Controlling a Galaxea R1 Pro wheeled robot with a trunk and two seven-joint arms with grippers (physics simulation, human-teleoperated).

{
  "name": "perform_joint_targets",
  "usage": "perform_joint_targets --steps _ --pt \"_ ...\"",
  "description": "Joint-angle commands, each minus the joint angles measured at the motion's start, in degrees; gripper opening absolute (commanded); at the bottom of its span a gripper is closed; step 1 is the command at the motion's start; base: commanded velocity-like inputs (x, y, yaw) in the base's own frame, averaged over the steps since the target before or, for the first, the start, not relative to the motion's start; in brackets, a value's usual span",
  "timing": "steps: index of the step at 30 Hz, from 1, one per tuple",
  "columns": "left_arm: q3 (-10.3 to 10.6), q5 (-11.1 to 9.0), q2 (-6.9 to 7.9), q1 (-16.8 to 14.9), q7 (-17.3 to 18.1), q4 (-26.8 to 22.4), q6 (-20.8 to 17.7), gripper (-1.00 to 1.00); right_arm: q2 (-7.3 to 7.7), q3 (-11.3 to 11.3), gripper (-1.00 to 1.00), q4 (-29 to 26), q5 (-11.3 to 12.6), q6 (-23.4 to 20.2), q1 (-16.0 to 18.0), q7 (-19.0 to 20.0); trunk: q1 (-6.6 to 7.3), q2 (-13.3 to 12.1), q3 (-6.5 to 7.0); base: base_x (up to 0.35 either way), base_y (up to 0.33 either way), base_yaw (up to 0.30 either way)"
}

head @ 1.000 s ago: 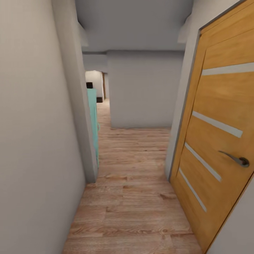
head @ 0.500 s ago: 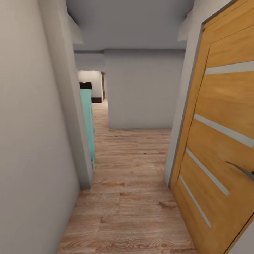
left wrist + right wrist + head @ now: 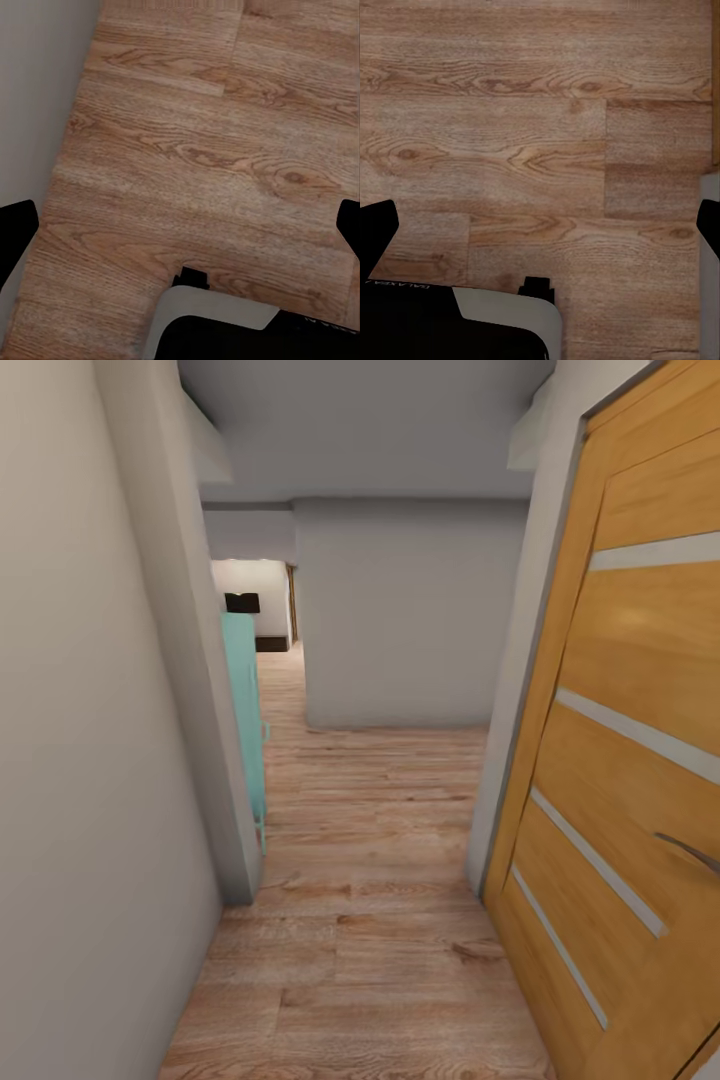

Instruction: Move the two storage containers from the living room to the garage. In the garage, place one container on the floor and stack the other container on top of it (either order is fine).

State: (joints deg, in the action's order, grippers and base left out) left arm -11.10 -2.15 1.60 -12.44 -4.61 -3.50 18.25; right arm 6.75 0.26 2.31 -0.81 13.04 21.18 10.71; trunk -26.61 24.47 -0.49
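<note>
I am in a narrow corridor with a light wood-plank floor [image 3: 370,920]. The two storage containers are out of view. In the left wrist view my left gripper [image 3: 182,225] hangs open over the planks, its dark fingertips [image 3: 15,229] far apart with nothing between them. The right wrist view has my right gripper [image 3: 542,225] open as well, above bare planks, and its fingertips [image 3: 376,229] hold nothing.
A pale grey wall [image 3: 90,760] runs close on the left, ending at a corner beside a teal cabinet [image 3: 245,710]. An orange wooden door [image 3: 630,760] with a metal handle [image 3: 690,852] stands close on the right. A grey wall [image 3: 400,620] blocks straight ahead; a passage [image 3: 270,660] continues at its left.
The whole head view has shifted: the camera has moved forward along the corridor. The door and left wall loom larger and the handle has slid to the picture's right edge.
</note>
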Motion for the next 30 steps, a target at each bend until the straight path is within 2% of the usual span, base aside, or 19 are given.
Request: perform_joint_targets --steps 1,30 --pt "0.02 -0.22 0.02 -0.04 -0.05 0.08 0.21 1.00 0.02 0.01 1.00 0.24 -0.07 0.41 0.09 0.13 -0.05 0.06 -0.05 0.303 0.000 0.000" --pt "0.18 -0.14 0.16 -0.03 -0.05 0.05 0.19 1.00 0.01 0.01 1.00 0.24 -0.07 0.41 0.09 0.14 -0.05 0.06 -0.05 0.323 0.000 0.000"
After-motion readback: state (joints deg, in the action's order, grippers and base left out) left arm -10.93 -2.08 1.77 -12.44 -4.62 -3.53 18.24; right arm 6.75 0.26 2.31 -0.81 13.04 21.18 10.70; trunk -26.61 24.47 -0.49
